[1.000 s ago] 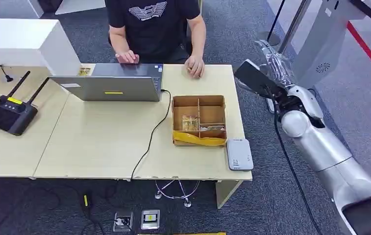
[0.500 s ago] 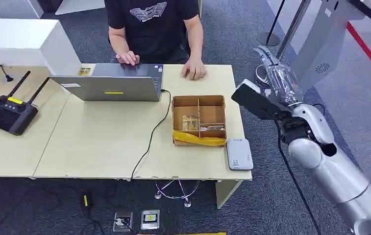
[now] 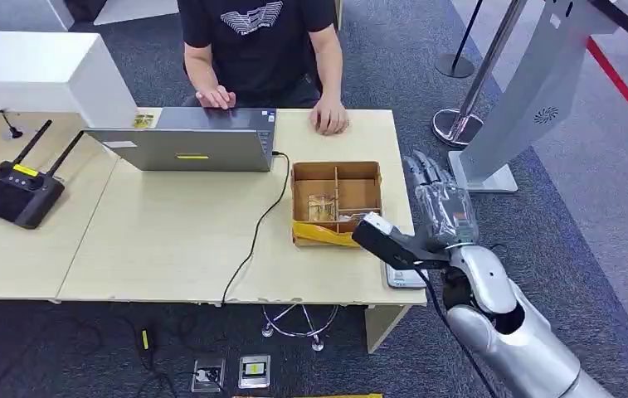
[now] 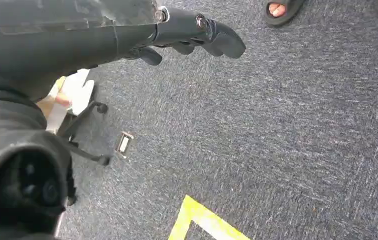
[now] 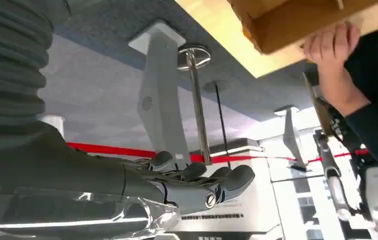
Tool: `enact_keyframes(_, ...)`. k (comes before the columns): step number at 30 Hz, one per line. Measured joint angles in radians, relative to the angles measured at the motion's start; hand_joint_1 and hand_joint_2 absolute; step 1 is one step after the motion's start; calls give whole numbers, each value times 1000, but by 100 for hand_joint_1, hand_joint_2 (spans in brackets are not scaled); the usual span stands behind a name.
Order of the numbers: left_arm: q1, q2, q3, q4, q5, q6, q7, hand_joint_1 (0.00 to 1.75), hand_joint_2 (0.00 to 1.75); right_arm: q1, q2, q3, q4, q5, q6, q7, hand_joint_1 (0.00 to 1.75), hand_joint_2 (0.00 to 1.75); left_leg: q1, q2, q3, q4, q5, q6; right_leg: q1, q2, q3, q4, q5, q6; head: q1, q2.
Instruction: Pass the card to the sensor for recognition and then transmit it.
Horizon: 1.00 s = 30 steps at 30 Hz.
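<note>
We judge the task barely begun: our right hand (image 3: pixel 436 192) hovers spread and empty at centre-right, cards unpicked in the brown partitioned cardboard box (image 3: pixel 336 204), white reader (image 3: pixel 406 264) unused.

Open laptop (image 3: pixel 182 148) before a seated person (image 3: pixel 260 41) — black router (image 3: pixel 13 192) far left

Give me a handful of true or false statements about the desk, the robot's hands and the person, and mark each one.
1. The brown divided cardboard box sits on the light wooden desk. True.
2. The right hand holds a card. False: its fingers are extended and hold nothing.
3. The grey laptop is shut flat. False: it stands open before the person in the black T-shirt.
4. A black router with antennas lies on the desk. True.
</note>
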Motion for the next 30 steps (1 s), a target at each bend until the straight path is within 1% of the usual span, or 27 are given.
enact_keyframes(4,0,0,0,0,-3,-3,0,0,0,30,20,0,0,31,24,35,0,175,0,0,0,0,0,0,0,0,0,0,0,0,0,0)
enact_keyframes(7,0,0,0,0,-3,-9,0,0,0,39,32,-1,0,39,41,45,0,175,0,0,0,0,0,0,0,0,0,0,0,0,0,0)
enact_keyframes(11,0,1,0,0,-7,-19,0,0,0,39,48,-3,1,62,88,54,0,175,0,0,0,0,0,0,0,0,0,0,0,0,0,0)
enact_keyframes(17,-2,2,0,0,-9,-31,-11,0,0,6,90,-20,39,151,126,15,0,175,0,0,0,0,0,0,0,0,0,0,0,0,0,0)
enact_keyframes(21,-3,3,0,0,-11,-37,-14,0,0,-16,116,-36,67,185,139,-8,0,175,0,0,0,0,0,0,0,0,0,0,0,0,0,0)
enact_keyframes(30,-5,6,0,0,-17,-47,-23,0,0,-37,168,-55,140,212,143,-35,0,175,0,0,0,0,0,0,0,0,0,0,0,0,0,0)
